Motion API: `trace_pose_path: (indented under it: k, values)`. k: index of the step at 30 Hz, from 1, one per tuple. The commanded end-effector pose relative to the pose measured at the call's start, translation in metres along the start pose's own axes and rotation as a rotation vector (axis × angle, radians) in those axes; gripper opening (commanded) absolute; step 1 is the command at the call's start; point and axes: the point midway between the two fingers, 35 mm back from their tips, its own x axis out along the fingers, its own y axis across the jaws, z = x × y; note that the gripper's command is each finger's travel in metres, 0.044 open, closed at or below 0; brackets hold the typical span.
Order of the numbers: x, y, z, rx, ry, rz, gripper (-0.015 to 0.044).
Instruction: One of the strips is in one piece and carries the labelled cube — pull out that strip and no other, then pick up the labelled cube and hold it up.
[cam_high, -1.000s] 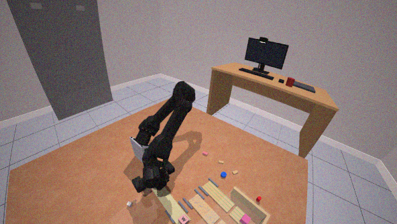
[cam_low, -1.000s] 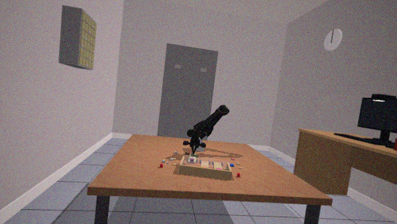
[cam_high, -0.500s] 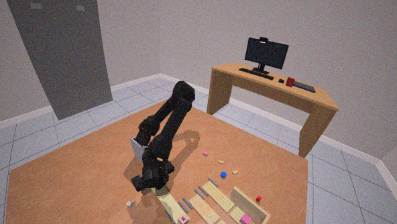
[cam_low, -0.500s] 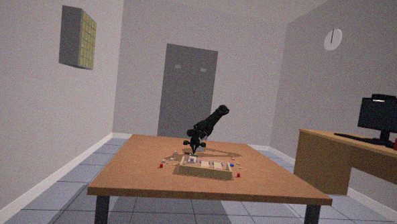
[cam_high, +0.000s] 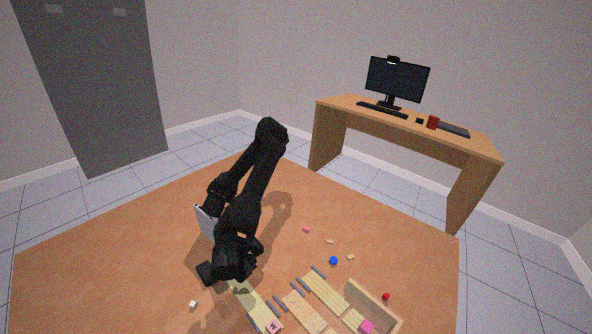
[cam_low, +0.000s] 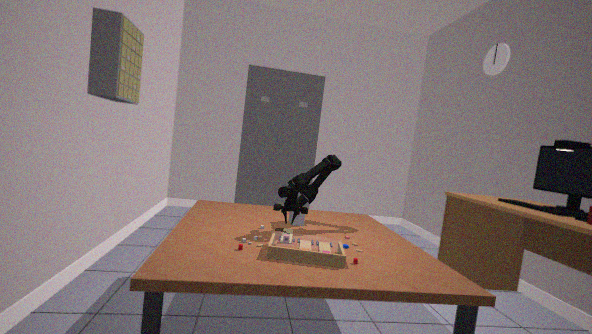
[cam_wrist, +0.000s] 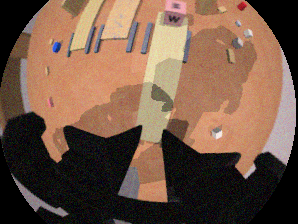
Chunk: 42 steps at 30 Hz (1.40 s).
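Note:
A pale yellow strip (cam_high: 250, 300) (cam_wrist: 165, 50) lies with its near end just beyond the fingertips. The pink cube marked W (cam_high: 273, 327) (cam_wrist: 174, 14) sits on its far part. My gripper (cam_low: 290, 223) (cam_wrist: 152, 129) is open part way and empty, with its fingertips either side of the strip's near end in the wrist view; their height over it is hard to tell. A speckled strip (cam_high: 305, 310) (cam_wrist: 120, 20) and a lined strip (cam_high: 327, 290) (cam_wrist: 87, 25) lie alongside. The lined one has a gap before a short piece with a plain pink cube (cam_high: 366, 326).
Grey-blue guide bars (cam_wrist: 132, 36) (cam_high: 318, 272) stand beside the strips. A wooden wall (cam_high: 372, 305) (cam_low: 307, 257) borders their far side. A white cube (cam_high: 193, 303) (cam_wrist: 216, 133), a blue piece (cam_high: 333, 260) (cam_wrist: 56, 47), a red piece (cam_high: 385, 296) (cam_low: 355, 261) and small bits lie around.

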Motion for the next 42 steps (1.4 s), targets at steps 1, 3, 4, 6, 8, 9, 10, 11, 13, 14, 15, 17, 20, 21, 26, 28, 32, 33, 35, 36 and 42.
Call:
trace_pose_path:
  k: [1,3,4,6,8,9,10,11,13,14,15,17,20,21,26,28,32,33,35,36,42]
  values:
    - [-0.002,-0.001,0.015,-0.01,-0.003,0.003,0.0236]
    - [-0.003,-0.001,0.022,-0.01,-0.003,0.003,0.0289]
    - [-0.003,-0.001,0.025,-0.011,-0.003,0.003,0.0315]
    - [-0.004,-0.001,0.032,-0.011,-0.004,0.003,0.0368]
    - [-0.005,-0.002,0.039,-0.011,-0.004,0.003,0.042]
    - [-0.005,-0.002,0.042,-0.011,-0.004,0.003,0.044]
    - [-0.006,-0.002,0.046,-0.011,-0.004,0.003,0.044]
    - [-0.006,-0.002,0.049,-0.011,-0.004,0.003,0.044]
    - [-0.007,-0.002,0.056,-0.012,-0.005,0.003,0.044]
    - [-0.007,-0.002,0.059,-0.012,-0.005,0.003,0.044]
    - [-0.008,-0.003,0.063,-0.012,-0.005,0.002,0.044]
    - [-0.008,-0.003,0.069,-0.012,-0.005,0.002,0.044]
    - [-0.01,-0.003,0.079,-0.013,-0.006,0.002,0.044]
    - [-0.01,-0.003,0.083,-0.013,-0.006,0.002,0.044]
    - [-0.012,-0.004,0.099,-0.013,-0.007,0.002,0.044]
    - [-0.013,-0.004,0.106,-0.014,-0.007,0.002,0.044]
    - [-0.014,-0.004,0.12,-0.014,-0.007,0.002,0.044]
    - [-0.015,-0.004,0.123,-0.014,-0.008,0.002,0.044]
    - [-0.016,-0.004,0.13,-0.015,-0.008,0.002,0.044]
    - [-0.016,-0.004,0.133,-0.015,-0.008,0.002,0.044]
    - [-0.019,-0.004,0.153,-0.016,-0.009,0.002,0.044]
